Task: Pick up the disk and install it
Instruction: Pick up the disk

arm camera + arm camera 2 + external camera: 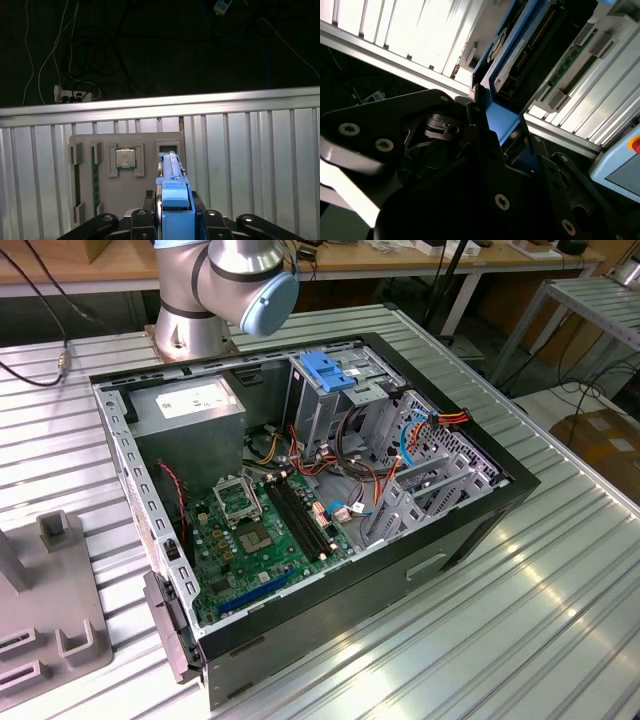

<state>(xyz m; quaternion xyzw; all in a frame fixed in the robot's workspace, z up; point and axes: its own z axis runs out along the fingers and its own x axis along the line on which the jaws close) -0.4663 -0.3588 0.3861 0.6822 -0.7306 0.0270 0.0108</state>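
The disk [175, 205] is light blue along its edge, the motherboard [250, 540] green, the case [330, 605] black.

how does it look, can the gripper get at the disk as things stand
Very likely yes: in the first wrist view the gripper has its jaws closed on either side of the disk, against its blue frame.

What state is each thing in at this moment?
disk: clamped edge-on by the end effector, over the grey tray, outside the computer case
end effector: shut on the disk
computer case: lying on its side, panel off, inside exposed
processor chip: seated in a recess of the grey tray
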